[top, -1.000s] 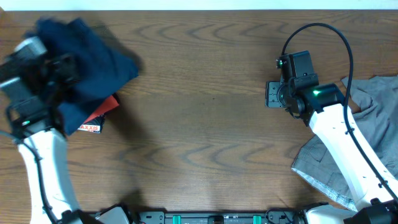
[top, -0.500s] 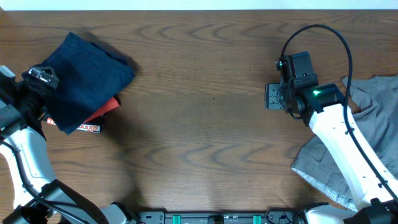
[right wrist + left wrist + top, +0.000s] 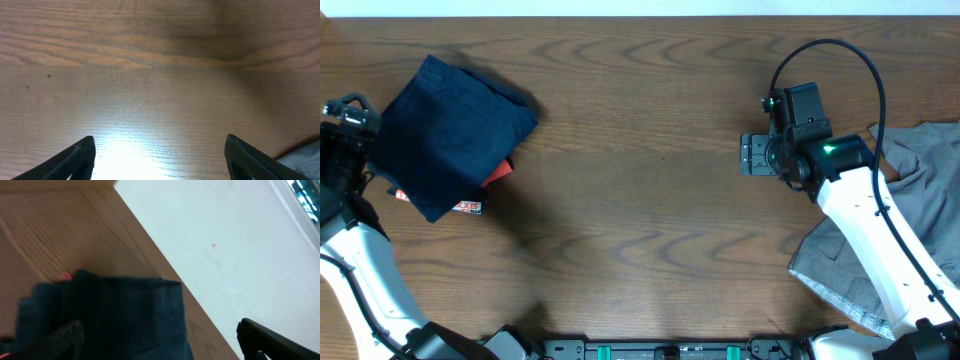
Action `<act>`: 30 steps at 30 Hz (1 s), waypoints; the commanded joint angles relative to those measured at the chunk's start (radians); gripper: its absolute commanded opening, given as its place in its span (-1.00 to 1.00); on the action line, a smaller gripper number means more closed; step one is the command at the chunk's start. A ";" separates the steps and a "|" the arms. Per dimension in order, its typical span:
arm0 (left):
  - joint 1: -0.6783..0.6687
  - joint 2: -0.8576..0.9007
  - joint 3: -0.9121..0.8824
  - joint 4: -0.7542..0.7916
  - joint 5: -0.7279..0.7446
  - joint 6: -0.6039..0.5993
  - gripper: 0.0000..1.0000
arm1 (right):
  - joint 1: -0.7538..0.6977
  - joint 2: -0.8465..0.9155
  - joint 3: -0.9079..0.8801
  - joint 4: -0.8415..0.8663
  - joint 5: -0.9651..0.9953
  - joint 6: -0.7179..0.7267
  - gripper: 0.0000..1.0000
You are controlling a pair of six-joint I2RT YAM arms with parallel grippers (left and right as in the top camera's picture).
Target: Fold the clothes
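A folded dark blue garment [image 3: 455, 130] lies at the table's far left on top of a red folded garment [image 3: 492, 176] with a white label. My left gripper [image 3: 348, 112] stands open just left of the blue garment [image 3: 105, 317], holding nothing. A crumpled grey garment [image 3: 910, 225] lies at the right edge, partly under my right arm. My right gripper [image 3: 752, 155] hovers open over bare wood left of the grey garment, its fingers [image 3: 75, 157] wide apart with nothing between them. A grey corner [image 3: 302, 157] shows at the lower right of the right wrist view.
The brown wooden table [image 3: 650, 200] spans the whole view. A white wall or floor [image 3: 240, 245] lies beyond the table's far edge. A black cable [image 3: 830, 50] loops above the right arm.
My left gripper has let go of the blue garment and drawn back to the left; the garment now lies flat on the stack. The right gripper has opened wider.
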 commanded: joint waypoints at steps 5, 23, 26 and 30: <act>-0.303 0.055 0.021 -0.034 0.042 0.166 0.96 | -0.005 0.002 -0.001 0.076 -0.173 -0.010 0.76; -0.885 0.266 0.021 -0.908 -0.347 0.336 0.96 | -0.121 0.002 -0.001 -0.101 -0.232 -0.010 0.99; -0.884 0.265 0.021 -1.041 -0.347 0.336 0.96 | -0.128 0.001 -0.001 -0.209 -0.237 0.042 0.99; -0.890 0.219 0.013 -1.098 -0.348 0.335 0.96 | -0.127 -0.027 -0.006 -0.322 -0.237 0.104 0.98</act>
